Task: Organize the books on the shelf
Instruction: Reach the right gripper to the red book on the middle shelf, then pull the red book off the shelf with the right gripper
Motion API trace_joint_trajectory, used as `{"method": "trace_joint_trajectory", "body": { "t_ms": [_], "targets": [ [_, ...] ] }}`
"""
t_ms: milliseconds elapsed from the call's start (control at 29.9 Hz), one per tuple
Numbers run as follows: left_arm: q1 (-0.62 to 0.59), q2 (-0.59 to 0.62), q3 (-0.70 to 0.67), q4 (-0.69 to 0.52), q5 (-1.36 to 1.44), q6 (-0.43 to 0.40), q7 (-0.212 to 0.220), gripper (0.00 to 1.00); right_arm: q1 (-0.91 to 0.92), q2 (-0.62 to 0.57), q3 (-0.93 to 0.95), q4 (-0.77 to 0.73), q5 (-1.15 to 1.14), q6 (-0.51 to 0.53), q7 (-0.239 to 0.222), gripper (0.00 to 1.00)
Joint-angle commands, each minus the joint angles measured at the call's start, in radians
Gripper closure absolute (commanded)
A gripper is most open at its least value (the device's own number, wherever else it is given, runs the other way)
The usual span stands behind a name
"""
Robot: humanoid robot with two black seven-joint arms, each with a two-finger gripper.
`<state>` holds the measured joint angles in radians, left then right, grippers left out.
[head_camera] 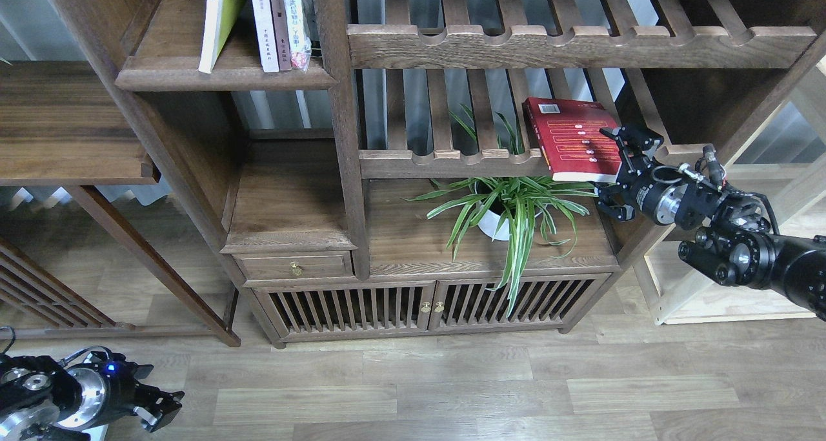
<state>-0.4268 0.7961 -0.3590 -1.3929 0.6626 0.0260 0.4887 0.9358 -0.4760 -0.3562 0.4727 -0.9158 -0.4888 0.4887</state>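
A: Where's the red paperback book with yellow text bands [571, 140]?

B: Lying on the slatted wooden rack [452, 163], its right edge touching the right tool [623, 173], whose fingers stand apart around that edge.

A: Any readable writing?

B: Too small. Left tool [158, 410] hangs low; its fingers are open.

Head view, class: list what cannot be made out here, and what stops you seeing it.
- Upright books: tops cut off by the upper edge; spine text too small.
- Red book: right edge hidden by the right end effector.
- Plant pot: mostly covered by leaves.
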Motion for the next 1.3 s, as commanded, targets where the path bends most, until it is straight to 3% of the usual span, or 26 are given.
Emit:
{"method": "trace_joint_trajectory", "body": {
  "t_ms": [0, 67, 167, 301, 535, 669, 1270],
  "targets": [
    [0.000, 0.000, 0.000, 0.000, 0.000, 0.000, 0.000, 0.31, -0.002, -0.001, -0.003, 0.003, 0.002, 0.000, 0.000, 0.60],
    [0.000, 0.002, 0.002, 0.000, 0.000, 0.000, 0.000, 0.31, -0.003, -0.001, -0.003, 0.006, 0.000, 0.000, 0.000, 0.68],
    [0.002, 0.002, 0.002, 0.002, 0.000, 0.000, 0.000, 0.31, -0.002, -0.003, 0.000, 0.007, 0.003, 0.000, 0.000, 0.91],
    [0.005, 0.003, 0.002, 0.006, 0.000, 0.000, 0.000, 0.31, -0.002, -0.010, 0.010, 0.017, 0.020, 0.000, 0.000, 1.00],
    [0.006, -0.001, 0.002, 0.032, 0.002, 0.006, -0.007, 0.31, -0.002, -0.073, 0.022, 0.147, 0.086, 0.000, 0.000, 1.00],
    [0.002, -0.009, 0.002, 0.071, 0.002, 0.009, -0.027, 0.31, -0.011, -0.157, 0.043, 0.242, 0.086, 0.000, 0.000, 1.00],
    [0.000, -0.024, -0.031, 0.087, -0.017, 0.029, -0.030, 0.28, -0.110, -0.530, 0.143, 0.552, 0.081, 0.000, 0.000, 1.00]
  ]
}}
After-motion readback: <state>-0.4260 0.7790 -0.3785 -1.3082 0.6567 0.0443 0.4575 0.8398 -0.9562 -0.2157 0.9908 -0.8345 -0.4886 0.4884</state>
